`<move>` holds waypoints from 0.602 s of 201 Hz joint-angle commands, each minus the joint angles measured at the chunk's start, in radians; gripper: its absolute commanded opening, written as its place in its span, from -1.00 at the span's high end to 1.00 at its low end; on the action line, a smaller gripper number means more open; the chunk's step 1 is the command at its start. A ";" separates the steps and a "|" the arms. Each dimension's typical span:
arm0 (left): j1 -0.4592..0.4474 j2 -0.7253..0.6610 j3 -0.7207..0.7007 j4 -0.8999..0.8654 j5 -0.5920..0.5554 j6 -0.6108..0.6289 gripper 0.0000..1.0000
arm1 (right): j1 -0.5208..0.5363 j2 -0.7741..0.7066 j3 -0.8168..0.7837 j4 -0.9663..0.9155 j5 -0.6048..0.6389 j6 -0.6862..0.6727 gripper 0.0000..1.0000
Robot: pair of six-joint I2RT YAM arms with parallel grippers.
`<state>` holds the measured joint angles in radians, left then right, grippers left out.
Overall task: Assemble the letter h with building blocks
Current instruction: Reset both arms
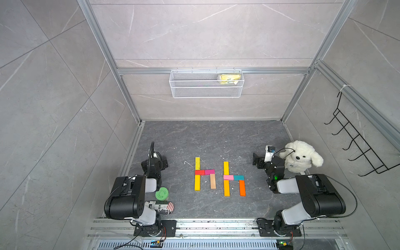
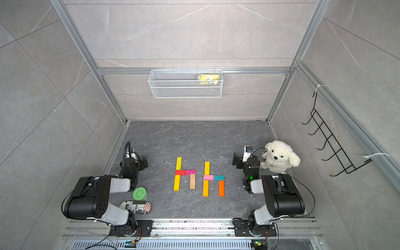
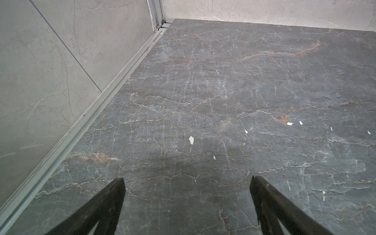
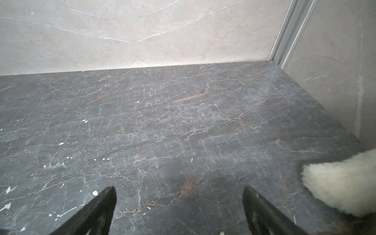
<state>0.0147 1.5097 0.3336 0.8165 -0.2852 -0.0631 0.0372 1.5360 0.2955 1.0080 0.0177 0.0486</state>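
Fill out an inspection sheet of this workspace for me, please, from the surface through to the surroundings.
Surface: dark marbled tabletop, scattered with white flecks.
Job's things: ten building blocks lie flat as two h shapes side by side; none held.
Clutter: green-lidded jar and printed can, on its side, by the left arm; plush dog beside the right arm.
Grippers: left gripper open, empty; right gripper open, empty.
Cables: black cables loop off both arms.
Surroundings: mesh basket holding a yellow packet on the back wall; hook rack on a side wall.
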 commanded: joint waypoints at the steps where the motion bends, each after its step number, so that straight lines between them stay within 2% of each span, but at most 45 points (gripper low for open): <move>1: -0.001 -0.011 0.008 0.064 0.008 0.012 -1.00 | 0.002 -0.001 0.000 0.028 -0.008 0.005 -1.00; 43: -0.001 -0.008 0.010 0.061 0.008 0.014 -1.00 | 0.001 -0.001 0.003 0.024 -0.012 0.001 -0.99; 79: -0.001 -0.008 0.014 0.056 0.011 0.013 -1.00 | 0.002 0.001 0.041 -0.045 -0.123 -0.040 -0.99; 121: -0.001 -0.008 0.016 0.055 0.011 0.013 -1.00 | 0.001 0.001 0.045 -0.054 -0.133 -0.043 -1.00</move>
<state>0.0147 1.5097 0.3336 0.8162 -0.2825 -0.0631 0.0372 1.5360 0.3218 0.9844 -0.0811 0.0250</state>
